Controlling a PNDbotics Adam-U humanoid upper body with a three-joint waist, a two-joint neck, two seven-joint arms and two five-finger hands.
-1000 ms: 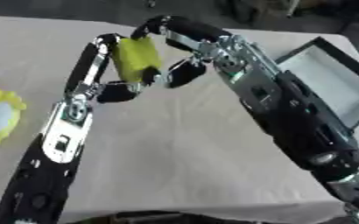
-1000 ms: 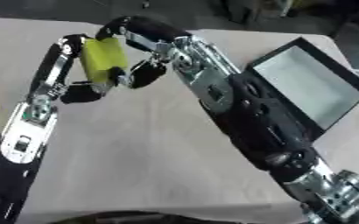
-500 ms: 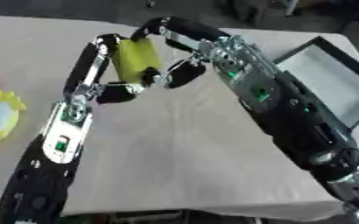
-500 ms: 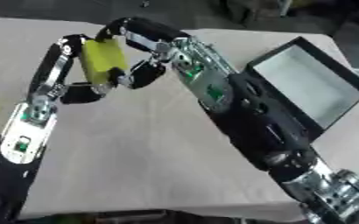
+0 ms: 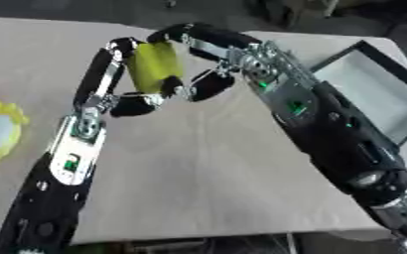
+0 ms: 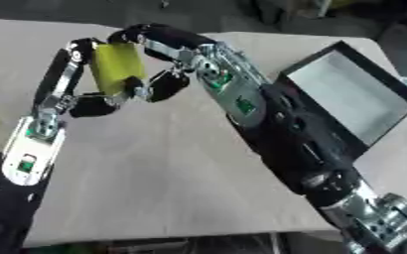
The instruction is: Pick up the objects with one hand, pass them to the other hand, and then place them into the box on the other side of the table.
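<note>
A pale cloth-covered table fills the view. At its left edge lies a yellow-rimmed round thing. Farther in, above mid-table, the left hand curls round a yellow-green block, while the right hand closes on it too. The black box sits far right.

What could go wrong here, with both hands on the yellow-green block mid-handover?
1. The yellow-green block sits between the left hand and the right hand above the table. If the left lets go before the right has closed round it, it may drop.
2. The box lies off to the right; a fall here would land short of it.
3. The fingers crowd close and could snag as the hands part.
</note>
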